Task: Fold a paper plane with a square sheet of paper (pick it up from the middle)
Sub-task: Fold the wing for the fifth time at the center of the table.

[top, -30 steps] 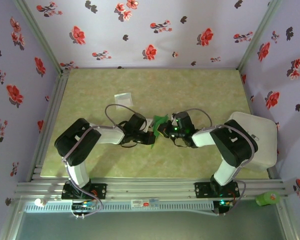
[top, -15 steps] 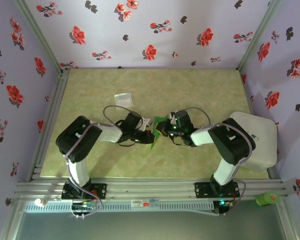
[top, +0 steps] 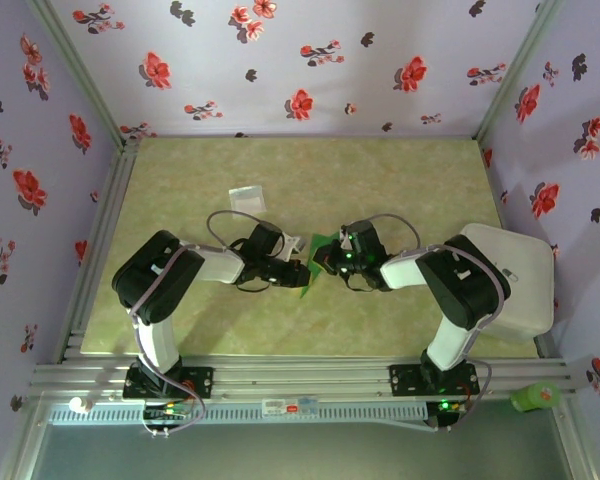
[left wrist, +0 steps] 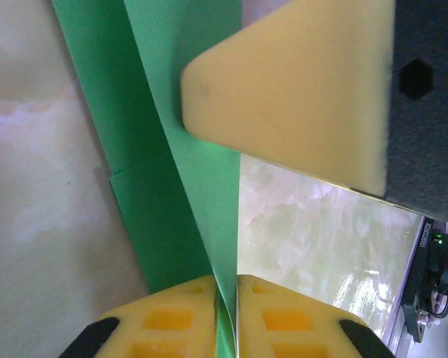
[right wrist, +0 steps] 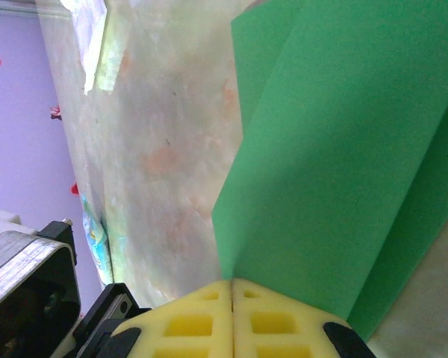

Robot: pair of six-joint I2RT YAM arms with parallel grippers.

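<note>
The bright green sheet of paper (top: 316, 262) is folded into long layers with creases and hangs between the two grippers at mid-table. Its outline is mostly hidden by them, so I cannot tell a plane's shape. My left gripper (top: 300, 270) is slightly open around a folded edge (left wrist: 225, 298), with the paper (left wrist: 172, 171) running up and away from the pads. The right gripper's foam finger (left wrist: 291, 89) presses on the same paper from above. My right gripper (top: 326, 258) is shut on a corner of the paper (right wrist: 343, 149), its pads meeting at that gripper's tip (right wrist: 231, 292).
A small pale square packet (top: 246, 197) lies on the table behind the left arm. A white rounded tray (top: 515, 275) sits at the right edge. A green object (top: 535, 397) rests outside the frame rail at the near right. Floral walls close three sides.
Both grippers have hardly moved. The green paper between them has hardly changed.
</note>
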